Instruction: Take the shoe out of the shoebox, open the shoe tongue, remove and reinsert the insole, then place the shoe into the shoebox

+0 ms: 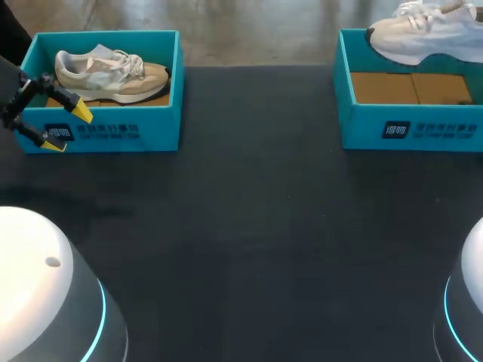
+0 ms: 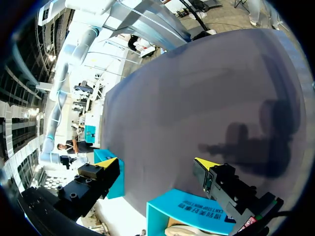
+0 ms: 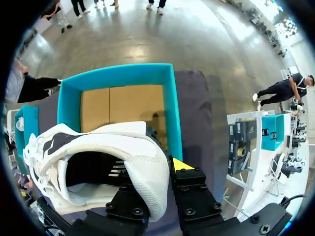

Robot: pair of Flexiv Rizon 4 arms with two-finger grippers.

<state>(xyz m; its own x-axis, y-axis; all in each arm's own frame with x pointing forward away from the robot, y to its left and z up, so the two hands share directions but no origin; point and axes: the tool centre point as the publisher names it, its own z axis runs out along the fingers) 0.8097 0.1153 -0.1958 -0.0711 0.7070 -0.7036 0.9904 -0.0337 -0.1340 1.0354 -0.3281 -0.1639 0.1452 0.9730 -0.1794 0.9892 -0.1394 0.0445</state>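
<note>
Above the right shoebox (image 1: 411,128), right end effector (image 3: 155,172) clamped on the white shoe (image 3: 113,147); left end effector (image 1: 68,130) wide apart.

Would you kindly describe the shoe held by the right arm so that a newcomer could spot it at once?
On the dark table stand two open teal shoeboxes; take the right shoebox. Over its far rim hangs a white chunky-soled sneaker, heel clamped in the right gripper. Unlike the beige sneaker lying inside the left shoebox, it is white with black patches and lifted out.
</note>
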